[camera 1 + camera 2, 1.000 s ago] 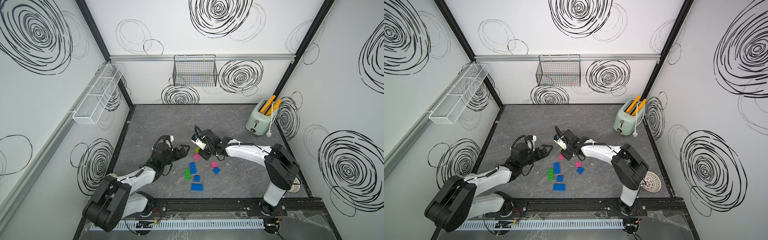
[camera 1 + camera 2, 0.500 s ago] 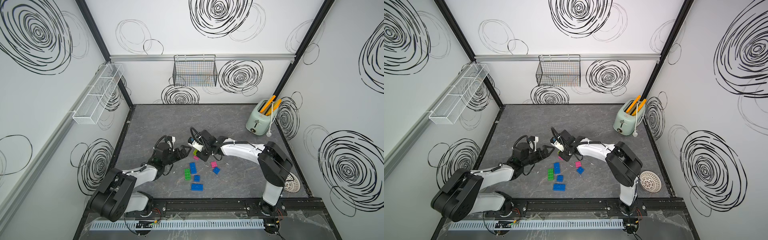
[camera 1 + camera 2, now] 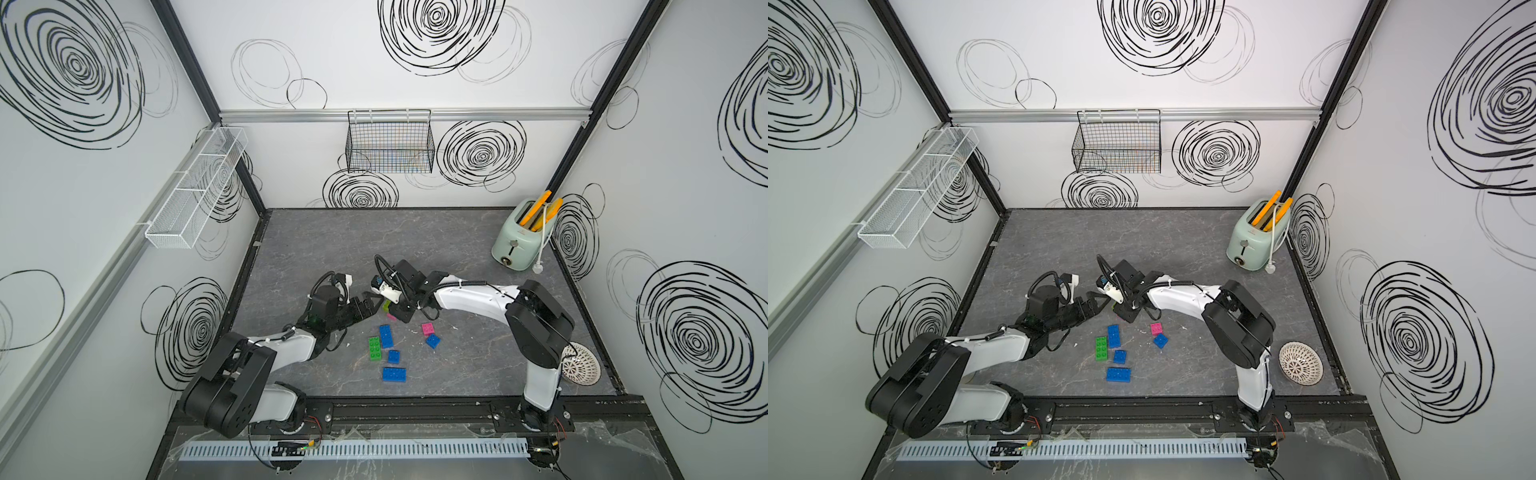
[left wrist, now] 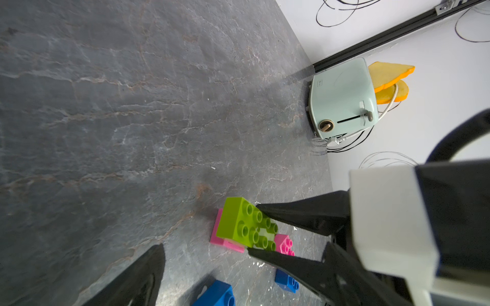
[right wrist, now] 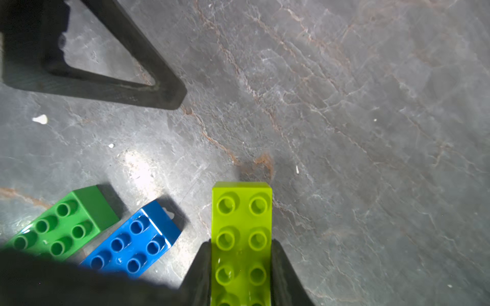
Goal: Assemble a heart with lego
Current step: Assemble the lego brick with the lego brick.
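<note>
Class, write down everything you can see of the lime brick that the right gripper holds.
The lime brick is an oblong of glossy plastic with two rows of round studs, four showing per row. The right gripper is shut on it, black fingers pressing both long sides near one end, the other end jutting free. It is over a pink brick on the grey table; whether they touch is unclear.

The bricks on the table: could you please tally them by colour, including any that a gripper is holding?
Blue bricks: 4
Pink bricks: 2
Green brick: 1
Lime brick, held in the right gripper: 1
Total: 8
</note>
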`<control>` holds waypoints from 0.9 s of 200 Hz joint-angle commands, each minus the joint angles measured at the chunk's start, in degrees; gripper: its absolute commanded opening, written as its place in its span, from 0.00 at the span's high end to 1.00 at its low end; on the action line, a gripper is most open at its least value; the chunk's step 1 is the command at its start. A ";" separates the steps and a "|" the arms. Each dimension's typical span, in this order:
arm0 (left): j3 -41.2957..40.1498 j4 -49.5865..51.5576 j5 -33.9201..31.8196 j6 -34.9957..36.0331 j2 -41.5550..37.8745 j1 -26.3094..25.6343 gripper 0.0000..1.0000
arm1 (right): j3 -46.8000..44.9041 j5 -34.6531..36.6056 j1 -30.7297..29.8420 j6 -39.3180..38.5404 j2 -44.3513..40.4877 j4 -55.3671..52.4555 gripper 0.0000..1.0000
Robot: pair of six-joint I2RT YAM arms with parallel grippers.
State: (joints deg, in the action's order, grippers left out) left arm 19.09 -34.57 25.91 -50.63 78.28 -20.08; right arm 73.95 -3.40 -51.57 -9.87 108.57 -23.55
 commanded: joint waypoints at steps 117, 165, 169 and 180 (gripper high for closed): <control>0.69 -4.34 2.18 -1.47 2.94 -0.32 0.01 | 0.96 1.36 -0.93 0.52 3.53 -5.32 0.77; 0.68 -4.03 2.39 -1.48 3.54 -0.68 0.01 | -0.86 2.74 -0.81 -0.33 4.15 -5.63 0.78; 0.68 -3.91 2.35 -1.42 3.55 -0.68 0.01 | -0.69 3.15 -0.88 -0.33 4.40 -6.14 0.78; 0.68 -3.55 2.21 -1.40 3.56 -0.69 0.01 | -0.52 3.89 -1.06 -0.28 4.80 -6.83 0.78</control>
State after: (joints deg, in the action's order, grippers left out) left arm 19.09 -35.97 27.42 -51.35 81.17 -20.51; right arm 75.02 -2.09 -52.07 -9.54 109.69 -24.86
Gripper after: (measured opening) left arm 0.994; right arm 0.303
